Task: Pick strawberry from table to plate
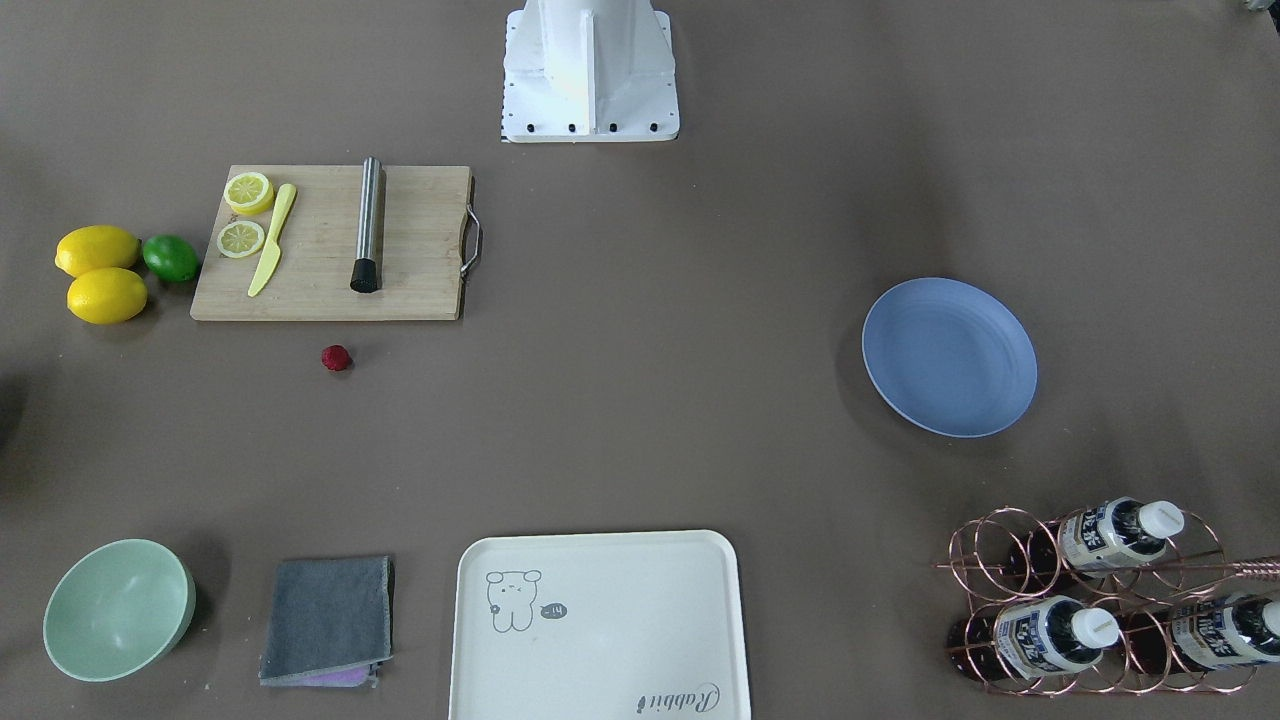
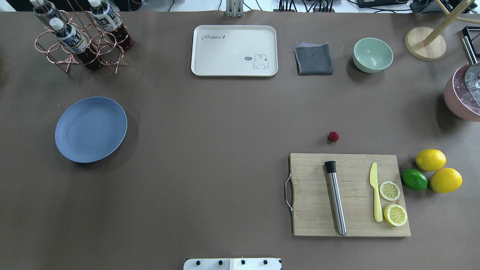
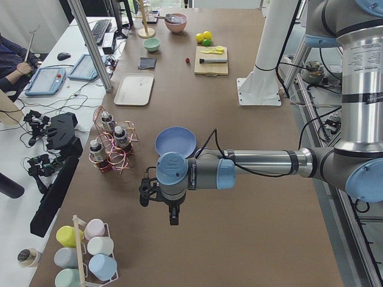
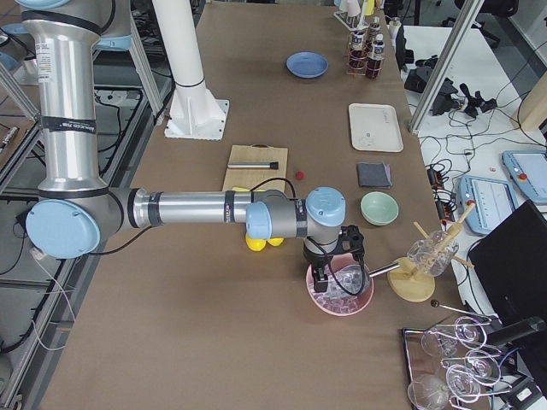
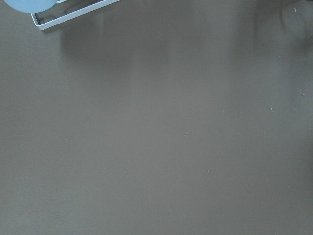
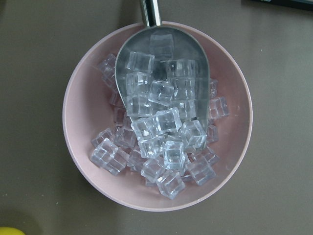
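Observation:
The strawberry point(image 2: 333, 137) point(image 1: 336, 358) is a small dark-red berry lying on the grey-brown table point(image 2: 225, 150), just beyond the far edge of the cutting board point(image 2: 348, 194). The blue plate point(image 2: 91, 129) point(image 1: 949, 357) lies bare on the table's other half. Neither gripper shows in the overhead or front views. In the exterior left view my left gripper point(image 3: 173, 216) hangs over bare table, nearer the camera than the plate point(image 3: 175, 142). My right gripper point(image 4: 327, 275) hangs over a pink bowl of ice cubes point(image 6: 156, 117). I cannot tell whether either is open or shut.
The board carries a steel muddler point(image 2: 335, 198), a yellow knife point(image 2: 375, 197) and two lemon slices. Two lemons point(image 2: 430, 159) and a lime point(image 2: 414, 179) lie beside it. Along the far edge stand a bottle rack point(image 2: 80, 39), cream tray point(image 2: 234, 50), grey cloth point(image 2: 314, 59) and green bowl point(image 2: 372, 54).

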You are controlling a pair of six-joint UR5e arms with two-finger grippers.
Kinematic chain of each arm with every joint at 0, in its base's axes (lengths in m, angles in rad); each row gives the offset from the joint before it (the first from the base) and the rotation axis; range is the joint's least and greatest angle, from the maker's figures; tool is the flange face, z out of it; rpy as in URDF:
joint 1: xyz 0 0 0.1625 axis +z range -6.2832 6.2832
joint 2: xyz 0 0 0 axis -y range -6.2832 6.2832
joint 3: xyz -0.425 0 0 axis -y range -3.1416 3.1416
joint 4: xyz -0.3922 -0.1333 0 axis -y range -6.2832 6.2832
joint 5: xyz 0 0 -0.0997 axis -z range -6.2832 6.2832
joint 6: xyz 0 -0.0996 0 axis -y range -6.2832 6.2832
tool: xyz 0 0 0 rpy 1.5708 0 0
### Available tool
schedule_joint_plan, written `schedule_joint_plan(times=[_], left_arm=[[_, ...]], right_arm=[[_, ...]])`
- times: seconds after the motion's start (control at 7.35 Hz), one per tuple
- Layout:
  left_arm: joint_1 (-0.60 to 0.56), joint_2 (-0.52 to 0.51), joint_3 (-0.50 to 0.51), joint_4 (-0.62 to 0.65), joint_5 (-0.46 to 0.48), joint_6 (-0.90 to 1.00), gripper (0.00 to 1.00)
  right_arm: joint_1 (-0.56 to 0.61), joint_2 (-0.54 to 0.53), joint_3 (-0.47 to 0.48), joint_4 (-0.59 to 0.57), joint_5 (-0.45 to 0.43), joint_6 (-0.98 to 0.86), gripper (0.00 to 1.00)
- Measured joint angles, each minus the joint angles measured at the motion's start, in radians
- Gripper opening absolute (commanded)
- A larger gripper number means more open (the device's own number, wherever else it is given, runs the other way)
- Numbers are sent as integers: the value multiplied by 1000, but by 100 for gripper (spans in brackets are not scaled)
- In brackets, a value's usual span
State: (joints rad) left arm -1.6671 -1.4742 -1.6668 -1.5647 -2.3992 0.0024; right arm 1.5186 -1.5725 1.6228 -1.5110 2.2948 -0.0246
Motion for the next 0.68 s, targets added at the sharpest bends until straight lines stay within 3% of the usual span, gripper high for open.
schedule_joint_plan(times=[0.68], left_arm=[[1, -13, -4, -10, -2, -3, 98]], right_arm=[[0, -4, -6, -1, 3, 10, 100]])
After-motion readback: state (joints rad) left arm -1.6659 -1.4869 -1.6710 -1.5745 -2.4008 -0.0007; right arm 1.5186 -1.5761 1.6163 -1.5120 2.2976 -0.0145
